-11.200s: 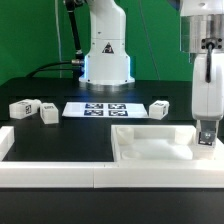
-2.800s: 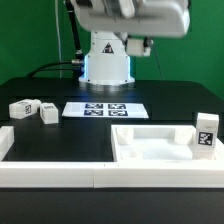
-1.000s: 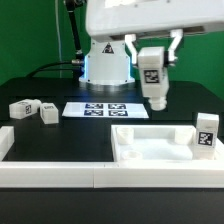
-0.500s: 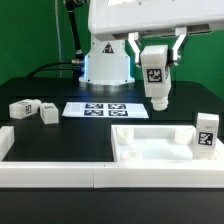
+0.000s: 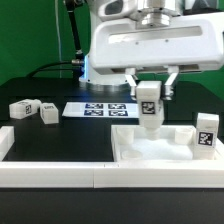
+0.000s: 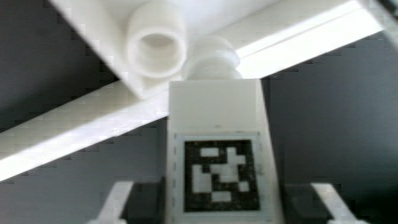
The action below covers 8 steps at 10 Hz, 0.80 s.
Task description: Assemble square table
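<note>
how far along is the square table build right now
Done: one standing leg is upright at the table top, in its corner on the exterior view's right. In hand: the gripper is shut on a second leg, held upright just above the top. Left: a loose leg and another loose leg lie beside the marker board, so about half remains.

A robotics lab: a white robot arm [image 5: 150,45] fills the upper frame above a black counter [image 5: 60,140], with a green backdrop [image 5: 30,40] behind, a marker board [image 5: 97,109] mid-frame and white rails [image 5: 50,175] along the lower edge.
</note>
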Available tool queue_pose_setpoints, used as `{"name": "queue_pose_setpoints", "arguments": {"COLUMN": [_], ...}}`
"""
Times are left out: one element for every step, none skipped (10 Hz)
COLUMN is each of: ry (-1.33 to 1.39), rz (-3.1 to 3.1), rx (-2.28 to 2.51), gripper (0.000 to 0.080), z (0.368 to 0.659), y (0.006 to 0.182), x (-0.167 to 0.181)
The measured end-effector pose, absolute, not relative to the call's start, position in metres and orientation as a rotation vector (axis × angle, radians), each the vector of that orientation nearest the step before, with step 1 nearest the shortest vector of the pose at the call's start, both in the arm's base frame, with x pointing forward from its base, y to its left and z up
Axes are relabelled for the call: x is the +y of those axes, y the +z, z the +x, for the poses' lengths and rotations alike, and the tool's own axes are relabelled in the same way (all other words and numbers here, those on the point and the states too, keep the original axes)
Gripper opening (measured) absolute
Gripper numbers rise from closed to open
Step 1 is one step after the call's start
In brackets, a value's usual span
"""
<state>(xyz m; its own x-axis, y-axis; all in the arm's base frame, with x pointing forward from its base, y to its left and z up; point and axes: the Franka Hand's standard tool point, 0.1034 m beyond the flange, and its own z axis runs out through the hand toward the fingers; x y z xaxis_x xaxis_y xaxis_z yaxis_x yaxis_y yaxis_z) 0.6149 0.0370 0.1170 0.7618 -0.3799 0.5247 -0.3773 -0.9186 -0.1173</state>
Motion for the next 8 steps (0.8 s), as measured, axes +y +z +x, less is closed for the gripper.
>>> {"name": "queue_pose_setpoints", "arguments": {"ry": [-0.879, -0.879, -0.879, -0.879, -0.875, -0.863, -0.856, -0.859], "rz": [-2.948, -2.949, -2.953, -2.956, -2.96, -2.979, -3.001, -3.021], "rx": [0.631, 0.631, 0.621, 0.613, 0.609, 0.585, 0.56, 0.538], "gripper": [0.0288, 0.0288, 0.0288, 0.0288, 0.0288, 0.0288, 0.0288, 0.0288], "z": [0.615, 0.615, 0.614, 0.614, 0.613, 0.607, 0.599, 0.596], "y": [0.117, 0.117, 0.116, 0.116, 0.114, 0.107, 0.103, 0.103], "x": [0.035, 0.035, 0.035, 0.035, 0.036, 0.044, 0.046, 0.044]}}
